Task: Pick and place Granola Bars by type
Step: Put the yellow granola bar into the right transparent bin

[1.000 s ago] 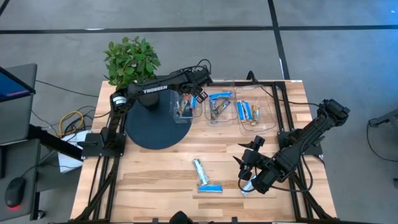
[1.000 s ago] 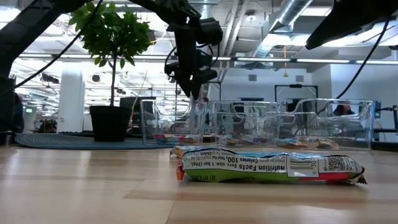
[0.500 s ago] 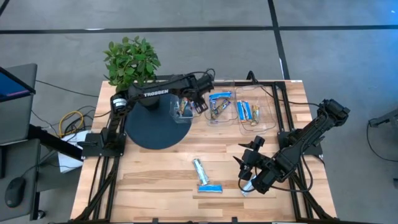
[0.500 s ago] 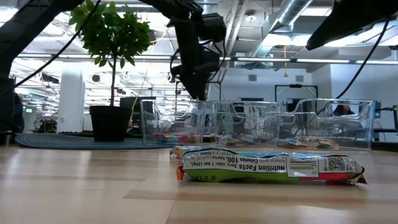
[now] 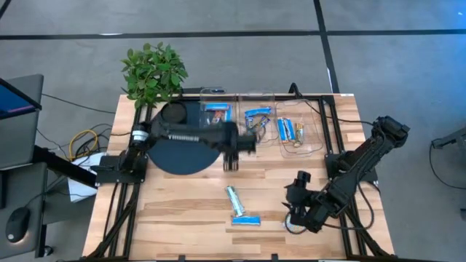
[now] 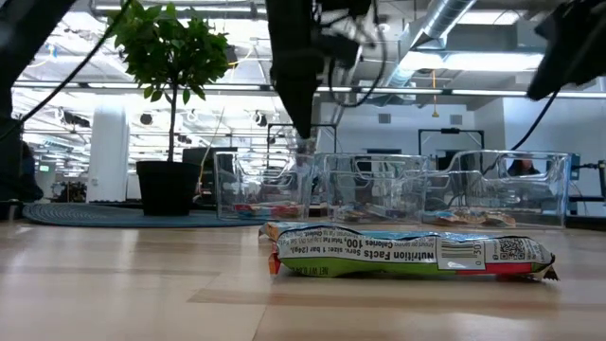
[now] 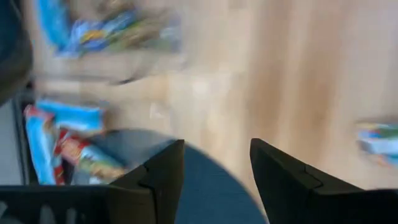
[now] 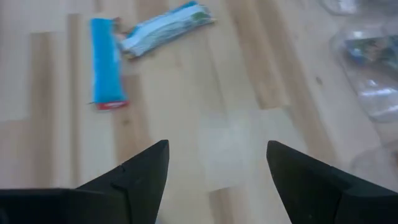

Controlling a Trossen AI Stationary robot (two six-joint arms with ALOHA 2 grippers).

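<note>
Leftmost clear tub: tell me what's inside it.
The leftmost clear tub holds granola bars in blue wrappers with some orange-brown showing. The exact count is unclear, and anything beneath the top bars is covered.

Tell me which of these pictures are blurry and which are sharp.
Left wrist view: heavily smeared, the bars in the tubs are blurred but still recognisable. High view: the left arm is motion-blurred, the table sharp. Low view: the near bar's label is crisp, the arm above it smeared. Right wrist view: slightly soft, yet the blue bar and the silvery bar remain recognisable.
</note>
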